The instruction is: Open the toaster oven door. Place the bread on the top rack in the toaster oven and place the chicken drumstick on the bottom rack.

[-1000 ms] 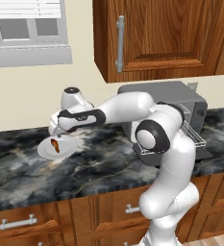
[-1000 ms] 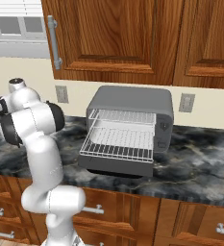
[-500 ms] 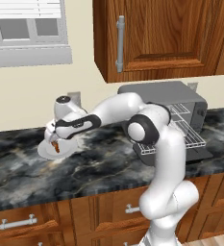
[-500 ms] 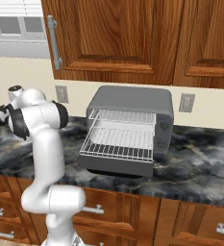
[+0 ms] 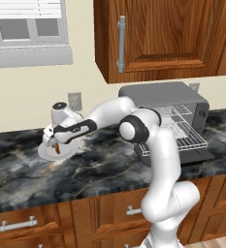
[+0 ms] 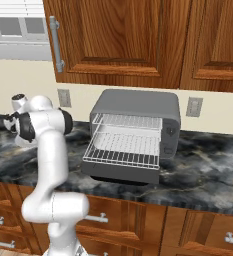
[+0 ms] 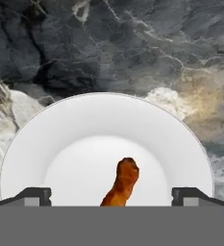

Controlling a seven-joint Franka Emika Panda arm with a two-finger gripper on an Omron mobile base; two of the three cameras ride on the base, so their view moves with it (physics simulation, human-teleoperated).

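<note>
The chicken drumstick (image 7: pixel 122 185) lies on a white plate (image 7: pixel 106 98) on the dark marble counter. My gripper (image 7: pixel 111 197) hangs open just above the plate, one fingertip (image 7: pixel 34 196) on each side of the drumstick, not touching it. From the left base view the gripper (image 5: pixel 54 144) points down at the plate (image 5: pixel 45 154) at the counter's left. The toaster oven (image 6: pixel 138 105) stands to the right with its door (image 6: pixel 119 173) folded down flat. The top rack (image 6: pixel 128 121) is inside the oven and the bottom rack (image 6: pixel 122 151) is pulled out, both bare. The bread is out of view.
Wooden wall cabinets (image 5: pixel 158 34) hang above the oven, and a wall outlet (image 5: pixel 74 100) sits behind the plate. A window (image 5: pixel 27 29) is at the upper left. The counter's front edge (image 5: pixel 61 196) runs above the drawers.
The hand has moved left and down onto the plate, ending with its open fingers around the drumstick. The oven, its door and both racks have not moved.
</note>
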